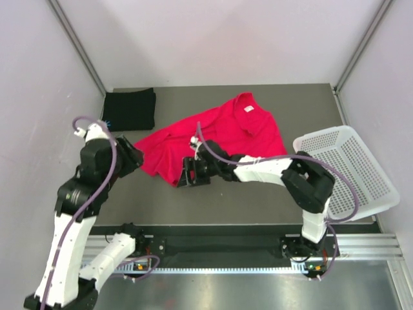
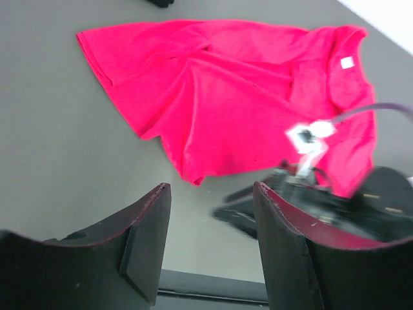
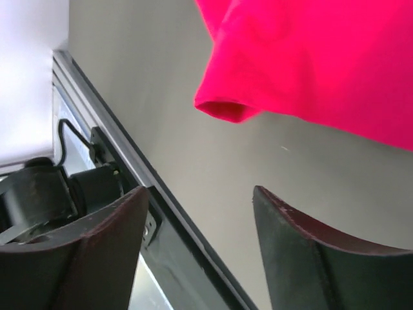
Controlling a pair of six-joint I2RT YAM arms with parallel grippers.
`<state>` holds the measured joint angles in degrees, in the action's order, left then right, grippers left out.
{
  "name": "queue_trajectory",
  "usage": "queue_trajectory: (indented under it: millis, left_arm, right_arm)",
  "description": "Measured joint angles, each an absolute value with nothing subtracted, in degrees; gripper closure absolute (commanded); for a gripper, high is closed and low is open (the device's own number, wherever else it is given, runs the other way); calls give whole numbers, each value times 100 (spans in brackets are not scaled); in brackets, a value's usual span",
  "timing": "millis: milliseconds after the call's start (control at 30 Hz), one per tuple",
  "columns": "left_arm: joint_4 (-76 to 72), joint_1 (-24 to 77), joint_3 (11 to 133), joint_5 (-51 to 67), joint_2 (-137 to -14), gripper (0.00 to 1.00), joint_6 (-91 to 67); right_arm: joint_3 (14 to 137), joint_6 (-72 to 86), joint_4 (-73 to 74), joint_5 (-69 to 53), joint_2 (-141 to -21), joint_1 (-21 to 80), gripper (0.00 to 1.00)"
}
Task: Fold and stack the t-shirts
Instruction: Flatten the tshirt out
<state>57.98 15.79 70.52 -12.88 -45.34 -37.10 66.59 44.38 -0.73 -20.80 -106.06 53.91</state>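
Both spread wide, empty: left gripper (image 2: 210, 194) raised beside red shirt (image 1: 219, 132), right gripper (image 3: 197, 200) low at its hem; grey table (image 1: 258, 194), pale walls (image 1: 226, 39).

The grey table (image 1: 258, 201) bears a red-pink shirt (image 1: 219, 132), a black shirt (image 1: 129, 108) (folded, far-left) and a basket (image 1: 361, 161).

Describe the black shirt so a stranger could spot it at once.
Start at the grey table and go to its far left corner. The black shirt lies there, folded into a neat square. Unlike the red shirt spread loosely mid-table, it is compact and has a tiny blue mark at its near edge.
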Motion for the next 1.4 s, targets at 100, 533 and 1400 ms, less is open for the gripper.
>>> queue_trajectory:
  millis: [100,533,1400]
  left_arm:
    - [5981,1579,7052,-1245,-4163,42,-3811]
    - [6681,1579,6674,-663,-3448,42,-4348]
    - [6707,1579,7046,-836,-4106,42,-4088]
  right_arm:
    - [6851,4626,-342,-1964,-11059,5664,41]
    - [8114,4283,54,-1046,-11804,5889,50]
    - [8377,6578,-1313,-2383,-12342,5116,69]
